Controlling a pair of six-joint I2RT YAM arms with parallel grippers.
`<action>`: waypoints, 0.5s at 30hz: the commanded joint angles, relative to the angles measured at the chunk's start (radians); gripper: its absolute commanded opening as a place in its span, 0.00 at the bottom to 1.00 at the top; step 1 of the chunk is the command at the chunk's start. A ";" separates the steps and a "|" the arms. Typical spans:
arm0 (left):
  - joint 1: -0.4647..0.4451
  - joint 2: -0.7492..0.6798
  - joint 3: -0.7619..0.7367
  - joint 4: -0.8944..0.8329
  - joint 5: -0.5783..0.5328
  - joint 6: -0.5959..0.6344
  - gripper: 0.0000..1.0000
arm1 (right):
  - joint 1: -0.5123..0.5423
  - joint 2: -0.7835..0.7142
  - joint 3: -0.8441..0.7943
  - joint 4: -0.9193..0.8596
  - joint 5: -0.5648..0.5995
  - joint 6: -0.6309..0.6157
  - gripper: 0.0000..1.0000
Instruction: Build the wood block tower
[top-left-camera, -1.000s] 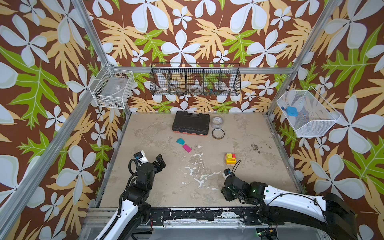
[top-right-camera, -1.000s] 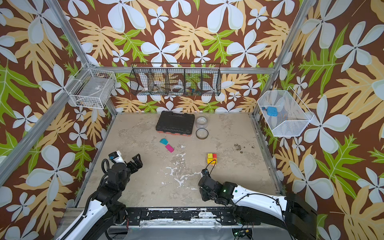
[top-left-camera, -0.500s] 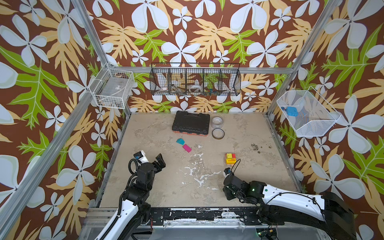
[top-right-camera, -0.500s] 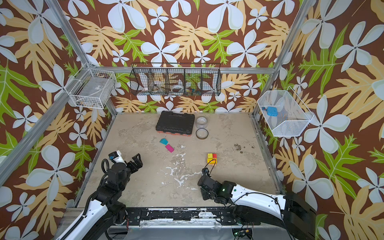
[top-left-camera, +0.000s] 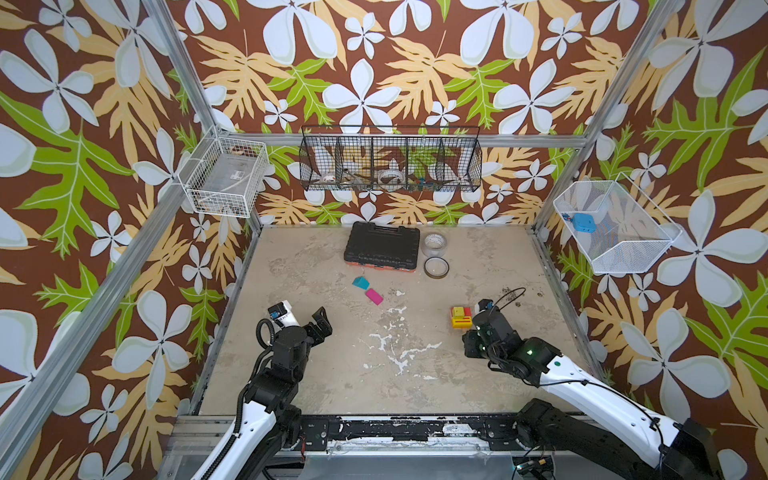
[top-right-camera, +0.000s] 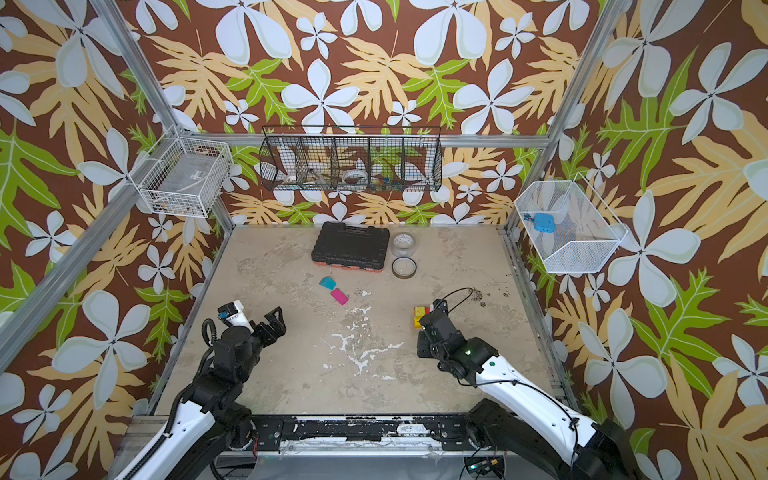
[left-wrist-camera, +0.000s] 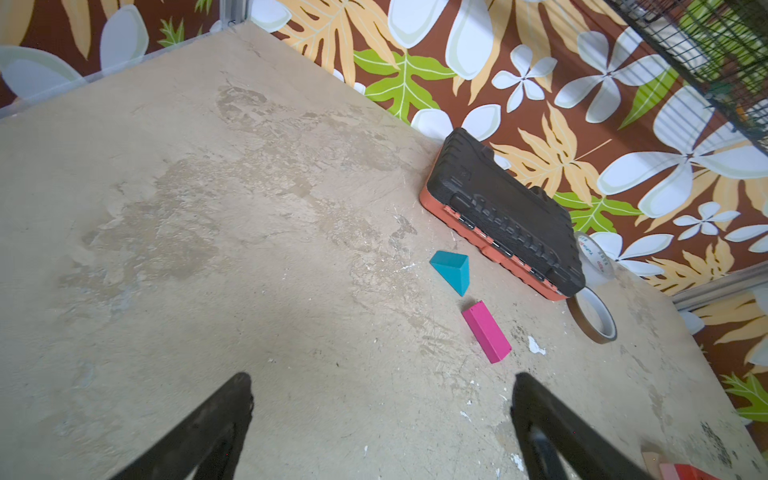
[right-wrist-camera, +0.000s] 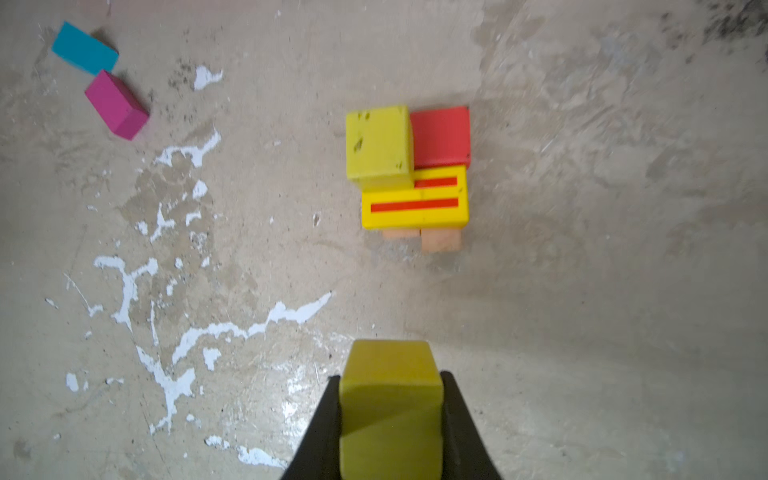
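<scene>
We find the right gripper clamped on a yellow-green cube, with the tower ahead of it, not touching. The tower: plain wood base, striped yellow brick, then a red block and a second cube side by side. The left gripper stands wide open and empty. The white mesh basket holds a blue object. A teal wedge and magenta block lie near the tool case, well apart from the tower.
</scene>
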 joint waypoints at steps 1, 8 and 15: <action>0.003 0.001 -0.016 0.104 0.208 0.064 0.98 | -0.051 0.034 0.085 0.002 0.042 -0.066 0.14; -0.072 0.094 -0.117 0.521 0.709 0.098 1.00 | -0.172 0.188 0.218 0.018 0.068 -0.163 0.13; -0.103 0.157 -0.071 0.528 0.746 0.069 1.00 | -0.325 0.296 0.240 0.065 -0.035 -0.220 0.10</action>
